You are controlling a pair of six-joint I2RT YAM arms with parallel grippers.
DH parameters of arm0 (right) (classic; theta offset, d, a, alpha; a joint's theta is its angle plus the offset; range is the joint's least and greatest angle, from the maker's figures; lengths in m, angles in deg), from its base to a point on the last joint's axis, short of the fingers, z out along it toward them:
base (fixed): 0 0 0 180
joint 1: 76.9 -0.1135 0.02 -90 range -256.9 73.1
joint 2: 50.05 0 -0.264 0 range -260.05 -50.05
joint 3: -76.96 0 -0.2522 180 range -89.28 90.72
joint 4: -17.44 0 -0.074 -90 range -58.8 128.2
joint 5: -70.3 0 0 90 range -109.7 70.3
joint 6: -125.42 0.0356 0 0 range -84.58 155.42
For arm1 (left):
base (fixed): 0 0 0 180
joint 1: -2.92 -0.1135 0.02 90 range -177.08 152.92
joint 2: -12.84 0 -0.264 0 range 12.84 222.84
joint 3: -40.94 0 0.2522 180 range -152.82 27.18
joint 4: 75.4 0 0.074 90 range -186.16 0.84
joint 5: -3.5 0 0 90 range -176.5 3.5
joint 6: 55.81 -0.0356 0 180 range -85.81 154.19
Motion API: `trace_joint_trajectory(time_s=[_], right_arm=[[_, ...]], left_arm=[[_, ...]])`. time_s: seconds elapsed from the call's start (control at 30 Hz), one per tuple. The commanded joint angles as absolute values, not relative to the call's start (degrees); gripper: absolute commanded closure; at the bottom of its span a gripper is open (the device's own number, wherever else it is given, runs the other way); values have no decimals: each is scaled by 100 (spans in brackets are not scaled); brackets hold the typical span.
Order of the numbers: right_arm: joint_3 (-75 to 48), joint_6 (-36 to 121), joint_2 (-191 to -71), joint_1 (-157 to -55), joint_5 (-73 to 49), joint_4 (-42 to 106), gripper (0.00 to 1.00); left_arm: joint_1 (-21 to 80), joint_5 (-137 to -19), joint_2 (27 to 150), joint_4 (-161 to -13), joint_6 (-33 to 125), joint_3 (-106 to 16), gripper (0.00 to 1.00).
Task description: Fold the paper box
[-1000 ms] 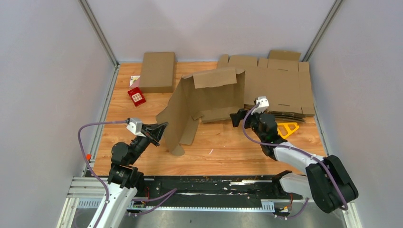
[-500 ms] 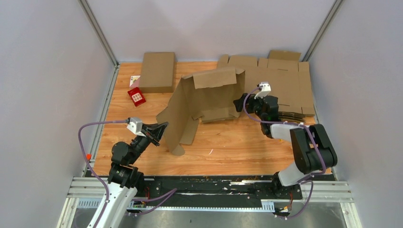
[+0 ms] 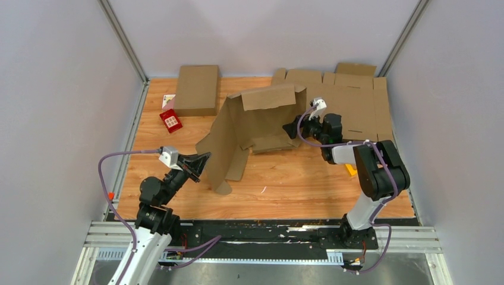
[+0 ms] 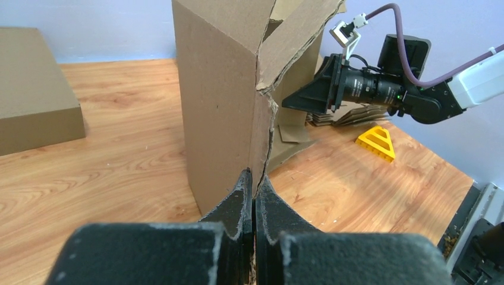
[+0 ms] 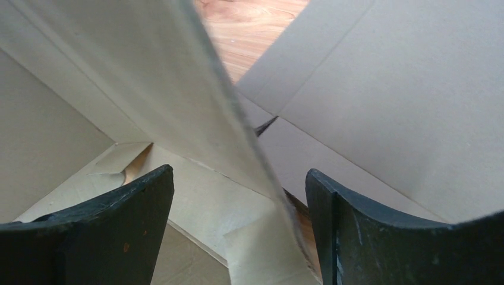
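The paper box (image 3: 255, 127) is a brown cardboard blank standing partly raised mid-table, with its panels bent upward. My left gripper (image 3: 205, 161) is shut on the edge of its near-left flap. In the left wrist view the fingertips (image 4: 254, 178) pinch that torn cardboard edge, and the box (image 4: 226, 89) rises just beyond them. My right gripper (image 3: 294, 129) is at the box's right side and stands open. In the right wrist view a thin panel edge (image 5: 238, 136) of the box runs between the spread jaws of the right gripper (image 5: 239, 172), touching neither finger.
A thick pile of flat brown blanks (image 3: 350, 107) lies at the back right. A closed brown box (image 3: 196, 89) sits at the back left, with a small red item (image 3: 170, 120) beside it. A yellow triangular piece (image 4: 376, 142) lies on the wood near the right arm.
My right arm swung left and away from me, bringing its open jaws astride the box's right panel edge; they have narrowed slightly. The left gripper and its hold have not moved.
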State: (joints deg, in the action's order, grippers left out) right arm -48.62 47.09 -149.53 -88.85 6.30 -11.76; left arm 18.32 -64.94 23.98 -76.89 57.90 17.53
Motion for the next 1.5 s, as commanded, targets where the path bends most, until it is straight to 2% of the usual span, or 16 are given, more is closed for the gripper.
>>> trace_joint_trajectory(time_s=[0.0, 0.17, 0.47, 0.67, 0.87, 1.07, 1.37, 1.47], right_arm=[[-4979, 4599, -14725, -9134, 759, -1651, 21], [-5359, 4365, -14315, -9636, -81, -1408, 25], [-5475, 4177, -14244, -10171, -813, -1042, 21], [-5371, 4115, -14381, -10209, -885, -862, 17], [-5587, 4058, -14311, -10215, -870, -814, 7], [-5237, 3593, -14519, -10220, -684, -106, 0], [-5463, 3489, -14200, -10379, -557, 71, 0], [-5405, 3268, -14124, -10579, -859, 406, 0]], left_arm=[[1865, -6383, 2625, -7600, 5889, 1783, 100], [1868, -6190, 2725, -7388, 6102, 1717, 100], [1865, -5693, 3009, -7116, 6430, 1444, 100], [1865, -5369, 3218, -6746, 6744, 1373, 100], [1865, -5398, 3278, -6598, 6862, 1353, 100], [1865, -5498, 3338, -6761, 6674, 1281, 100], [1868, -5809, 3322, -7303, 6317, 1203, 100], [1866, -5879, 3302, -7425, 6223, 1210, 100]])
